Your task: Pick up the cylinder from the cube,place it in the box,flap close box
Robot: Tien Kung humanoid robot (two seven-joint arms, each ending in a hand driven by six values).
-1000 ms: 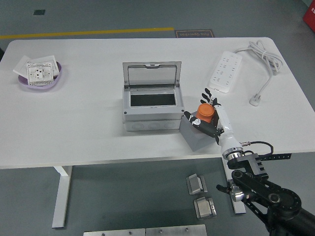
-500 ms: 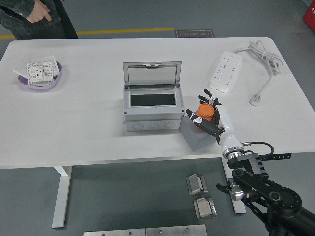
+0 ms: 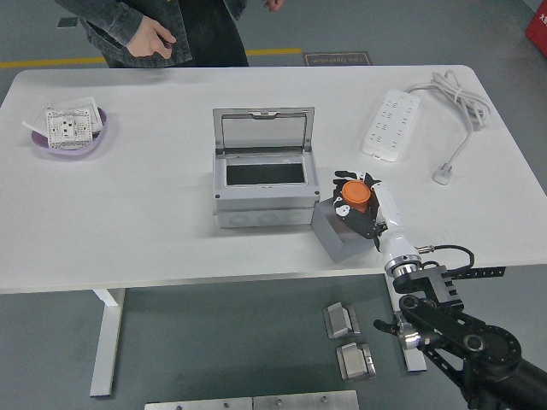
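An orange cylinder is held in my right hand, whose fingers are curled around it just above the grey cube. The cube stands near the table's front edge, right of the box. The grey box sits mid-table with its flap lid standing open and a dark interior showing. My right arm comes in from the lower right. My left arm is out of view.
A white power strip with its cord lies at the back right. A purple bowl with white parts sits at the far left. A person in a dark jacket stands at the far side, top left.
My right hand has closed around the orange cylinder and moved slightly down. The person has walked rightward along the table's far side.
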